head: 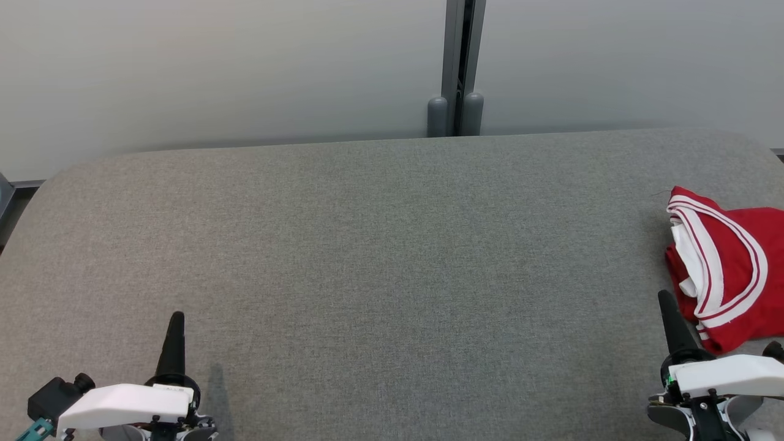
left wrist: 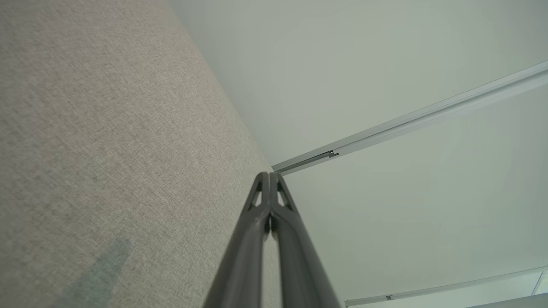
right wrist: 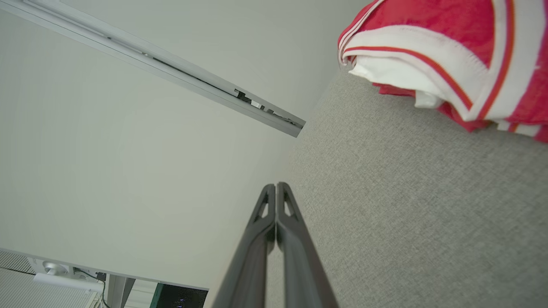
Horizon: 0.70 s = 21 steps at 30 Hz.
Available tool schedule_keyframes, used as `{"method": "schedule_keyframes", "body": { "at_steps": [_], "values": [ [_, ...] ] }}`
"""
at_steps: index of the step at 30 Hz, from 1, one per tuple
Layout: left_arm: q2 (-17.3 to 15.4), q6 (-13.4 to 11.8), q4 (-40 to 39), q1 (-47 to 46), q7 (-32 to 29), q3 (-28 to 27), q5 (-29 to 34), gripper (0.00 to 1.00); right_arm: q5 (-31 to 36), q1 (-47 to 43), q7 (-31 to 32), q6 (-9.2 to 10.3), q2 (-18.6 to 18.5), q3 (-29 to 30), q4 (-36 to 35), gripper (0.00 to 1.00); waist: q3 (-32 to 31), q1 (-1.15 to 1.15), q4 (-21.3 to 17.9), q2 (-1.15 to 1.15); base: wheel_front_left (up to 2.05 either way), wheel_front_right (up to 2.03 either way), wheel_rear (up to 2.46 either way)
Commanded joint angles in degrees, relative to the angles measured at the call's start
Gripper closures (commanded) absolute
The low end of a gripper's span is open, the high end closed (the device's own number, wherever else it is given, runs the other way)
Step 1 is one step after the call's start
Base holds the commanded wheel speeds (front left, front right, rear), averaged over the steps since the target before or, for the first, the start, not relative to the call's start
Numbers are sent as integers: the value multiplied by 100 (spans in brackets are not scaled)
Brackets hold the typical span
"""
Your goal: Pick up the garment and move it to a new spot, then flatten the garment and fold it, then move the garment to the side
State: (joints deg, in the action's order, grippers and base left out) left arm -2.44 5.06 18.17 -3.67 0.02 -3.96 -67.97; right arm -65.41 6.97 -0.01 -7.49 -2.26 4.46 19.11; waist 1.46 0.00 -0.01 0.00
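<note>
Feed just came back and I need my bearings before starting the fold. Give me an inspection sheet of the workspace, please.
Surface: grey fabric tabletop, rounded corners, smooth.
Job's things: red garment with white trim, bunched at the tabletop's right edge, not yet flattened.
Clutter: nothing seen.
Tools: left tool shut, holding nothing, over the near left; right tool shut, holding nothing, beside the garment, apart from it.
Cables: nothing seen on the tabletop.
Surroundings: pale wall panels behind, grey post at their joint.
</note>
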Motion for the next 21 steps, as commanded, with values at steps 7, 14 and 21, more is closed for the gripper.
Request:
{"method": "schedule_keyframes", "body": {
  "at_steps": [7, 14, 21],
  "values": [
    [-42, 82, -132, -156, -126, -77, -472, 100, -529, -4, 128, -1, -59, 49, -160, 100, -18, 0, 0, 0, 0, 0, 0],
    [-44, 112, -188, -190, -220, -113, -820, 100, -912, -21, 227, -1, -64, 81, -222, 100, -34, 0, 0, 0, 0, 0, 0],
    [-47, 141, -229, -215, -294, -143, -1103, 100, -1226, -35, 309, -1, -68, 107, -281, 100, -48, 0, 0, 0, 0, 0, 0]
  ]
}}
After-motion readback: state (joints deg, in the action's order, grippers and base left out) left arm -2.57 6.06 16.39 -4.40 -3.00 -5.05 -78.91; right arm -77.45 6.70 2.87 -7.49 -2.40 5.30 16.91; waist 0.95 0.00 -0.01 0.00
